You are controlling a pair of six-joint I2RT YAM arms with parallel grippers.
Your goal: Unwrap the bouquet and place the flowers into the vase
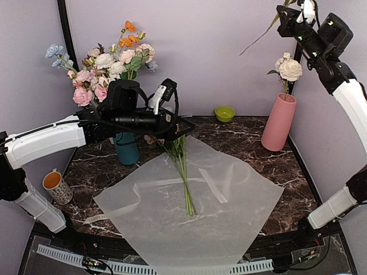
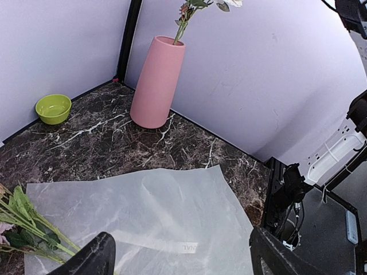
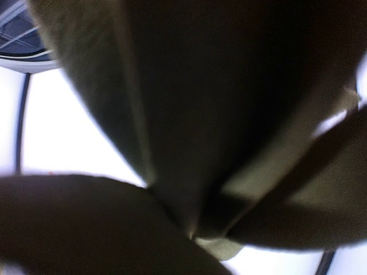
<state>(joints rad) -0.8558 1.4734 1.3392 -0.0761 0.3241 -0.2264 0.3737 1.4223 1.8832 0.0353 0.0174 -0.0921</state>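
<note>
The cream translucent paper (image 1: 229, 200) (image 2: 149, 212) lies spread flat on the marble table. Across it lie several flowers (image 1: 184, 177) on thin green stems (image 2: 28, 229), their blooms mostly hidden under my left gripper (image 1: 182, 128). That left gripper (image 2: 183, 264) hovers open over the paper, nothing between its fingers (image 2: 94, 258). The salmon-pink vase (image 1: 279, 122) (image 2: 156, 83) stands upright at the back right with a cream flower (image 1: 289, 69) in it. My right gripper (image 1: 285, 12) is raised high above the vase, shut on a flower stem (image 1: 258, 39). Dark leaves fill the right wrist view.
A teal vase (image 1: 127, 148) with a big pink, white, orange and blue arrangement (image 1: 109, 63) stands behind my left arm. A green bowl (image 1: 225, 113) (image 2: 53, 108) sits at the back wall. A mug (image 1: 57, 187) is at the left table edge.
</note>
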